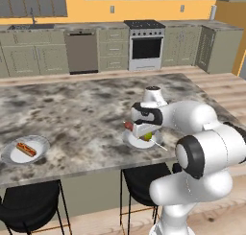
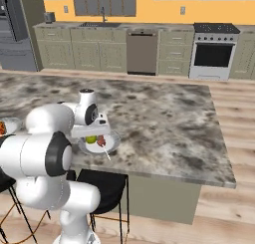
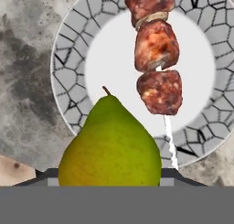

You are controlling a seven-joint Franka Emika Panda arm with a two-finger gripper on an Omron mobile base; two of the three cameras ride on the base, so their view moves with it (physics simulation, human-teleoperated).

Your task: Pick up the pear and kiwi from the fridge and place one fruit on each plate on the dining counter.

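Pear (image 3: 109,145) clamped in gripper (image 3: 109,175) over skewer plate (image 3: 68,104) — marble dining counter (image 1: 81,109), kitchen behind.

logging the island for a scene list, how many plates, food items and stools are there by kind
plates: 2, one under the gripper, one with the hot dog
pear: 1, held in the gripper over the first plate
meat skewer: 1
hot dog: 1
black stools: 2
total: 7
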